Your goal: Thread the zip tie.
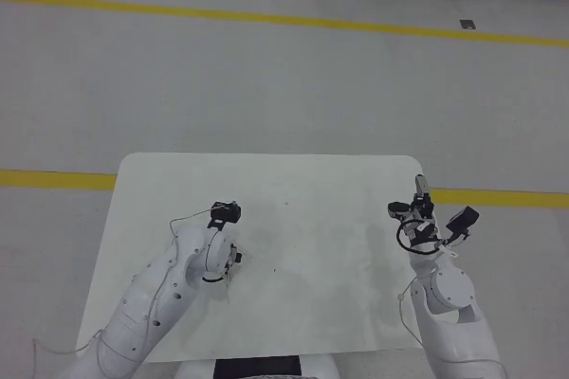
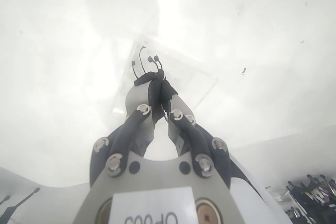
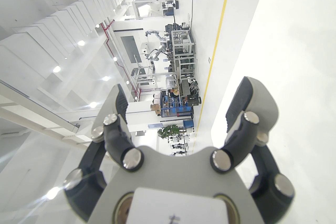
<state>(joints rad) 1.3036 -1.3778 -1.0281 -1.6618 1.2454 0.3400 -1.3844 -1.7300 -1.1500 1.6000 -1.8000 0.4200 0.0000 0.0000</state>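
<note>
Over a clear tray [image 2: 194, 78] on the left of the table [image 1: 313, 189], the left gripper [image 2: 160, 78] is clamped tight on a few black zip ties [image 2: 150, 59]. Over at the right edge, the right gripper [image 3: 181, 96] hangs wide open.

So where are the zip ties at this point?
In the left wrist view the black zip ties fan out from the shut tips of the left gripper, which seems to pinch them, above a clear tray on the left half of the white table.
</note>
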